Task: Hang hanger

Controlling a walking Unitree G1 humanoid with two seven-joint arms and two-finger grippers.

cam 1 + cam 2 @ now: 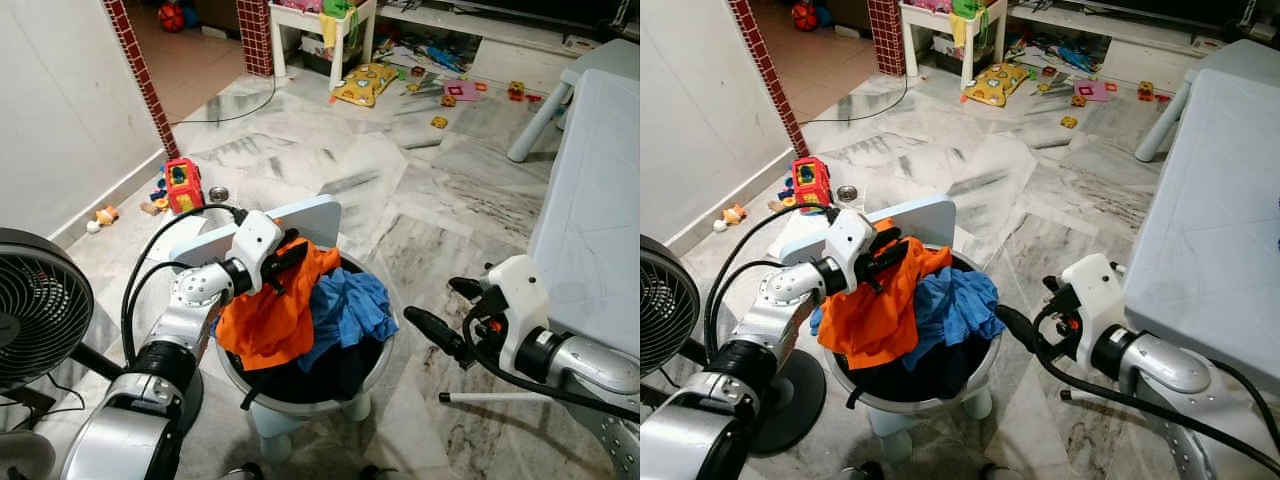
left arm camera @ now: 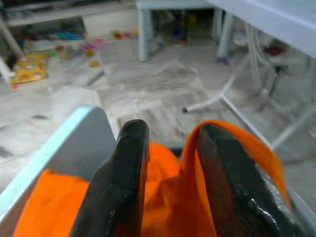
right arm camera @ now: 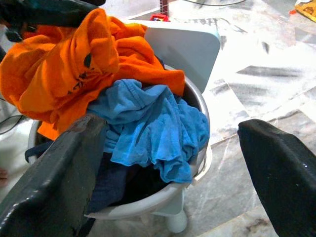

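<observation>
Left claw (image 2: 168,168) partly open at crumpled orange cloth garment (image 1: 270,310), soft, limp; bunched fold holds best. Right claw (image 1: 440,335) spread wide, round grey laundry tub (image 3: 200,165) just ahead.

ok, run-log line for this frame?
left gripper: partly open at orange garment | right gripper: open beside basin | hanger: unseen

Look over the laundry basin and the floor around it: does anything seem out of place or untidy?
The basin is overfull: the orange garment, loose between the left gripper's open fingers, spills over its rim beside the blue cloth. Toys lie scattered across the floor.
</observation>
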